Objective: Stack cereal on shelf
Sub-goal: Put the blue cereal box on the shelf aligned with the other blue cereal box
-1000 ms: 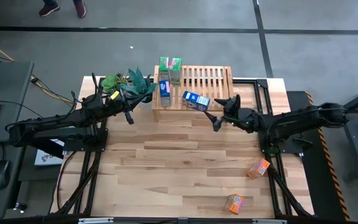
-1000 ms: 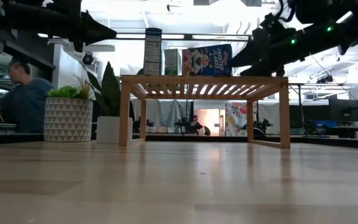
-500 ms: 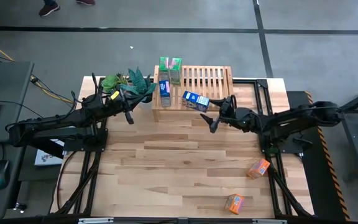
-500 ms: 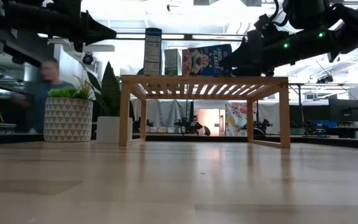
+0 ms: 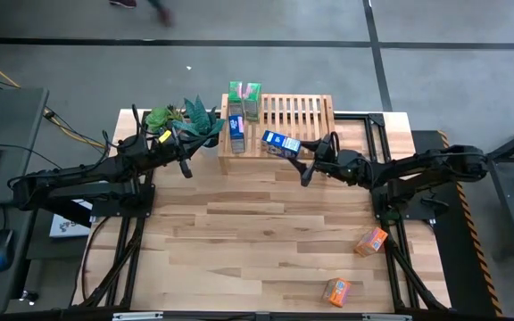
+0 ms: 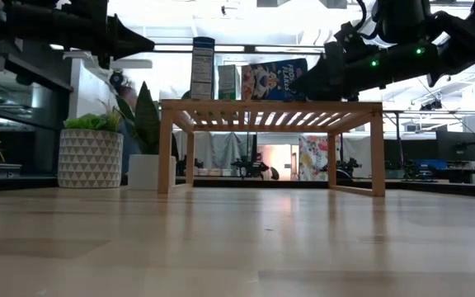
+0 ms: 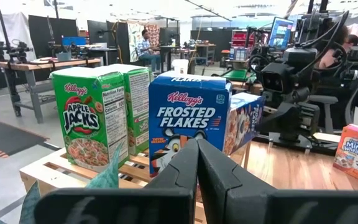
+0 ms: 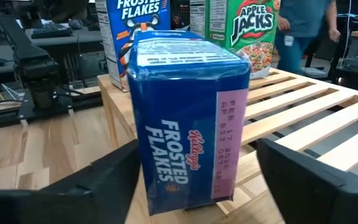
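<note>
Right wrist view has the right hand spread wide around the blue cardboard Frosted Flakes box lying on the light slatted-wood shelf, gripping nothing yet, and an off-centre squeeze could skid it off the edge.

The right tool reaches in from the right with fingers spread wide, while the left tool hangs pinched together, arm extended.

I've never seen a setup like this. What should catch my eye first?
The cluster of cereal boxes on the shelf: two green boxes and a blue box upright at its left end. The right gripper, open, straddles a second blue box lying flat. Two orange boxes wait near the table's right front corner.
</note>
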You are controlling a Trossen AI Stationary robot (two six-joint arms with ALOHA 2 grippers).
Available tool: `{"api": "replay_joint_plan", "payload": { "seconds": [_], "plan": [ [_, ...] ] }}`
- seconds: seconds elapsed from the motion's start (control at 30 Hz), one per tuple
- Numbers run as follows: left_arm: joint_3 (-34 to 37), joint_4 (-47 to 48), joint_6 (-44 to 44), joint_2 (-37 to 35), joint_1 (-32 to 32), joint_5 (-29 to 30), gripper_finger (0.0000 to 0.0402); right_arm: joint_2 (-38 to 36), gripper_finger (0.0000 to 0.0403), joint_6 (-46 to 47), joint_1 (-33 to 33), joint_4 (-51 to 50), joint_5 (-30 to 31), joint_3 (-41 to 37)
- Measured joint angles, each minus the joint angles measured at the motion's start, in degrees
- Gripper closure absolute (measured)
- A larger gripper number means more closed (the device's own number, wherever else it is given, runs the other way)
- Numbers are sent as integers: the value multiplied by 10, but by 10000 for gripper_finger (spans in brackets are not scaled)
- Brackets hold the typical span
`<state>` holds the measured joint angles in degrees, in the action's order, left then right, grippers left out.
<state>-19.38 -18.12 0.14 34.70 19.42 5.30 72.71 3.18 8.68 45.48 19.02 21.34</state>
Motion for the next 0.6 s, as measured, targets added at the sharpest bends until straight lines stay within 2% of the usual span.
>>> {"api": "replay_joint_plan", "payload": {
  "seconds": [0.2, 0.33, 0.47, 0.6],
  "plan": [
    [0, 1, 0, 0, 0, 0, 402, 0, 175, -5, 0, -2, 0, 0],
    [0, 1, 1, 0, 0, 0, 402, 0, 216, -5, 0, -1, -2, 0],
    [0, 1, 1, 0, 0, 0, 402, -6, 239, -2, -1, -12, -4, 5],
    [0, 1, 1, 0, 0, 0, 402, -18, 245, -5, -1, -55, -7, 33]
  ]
}}
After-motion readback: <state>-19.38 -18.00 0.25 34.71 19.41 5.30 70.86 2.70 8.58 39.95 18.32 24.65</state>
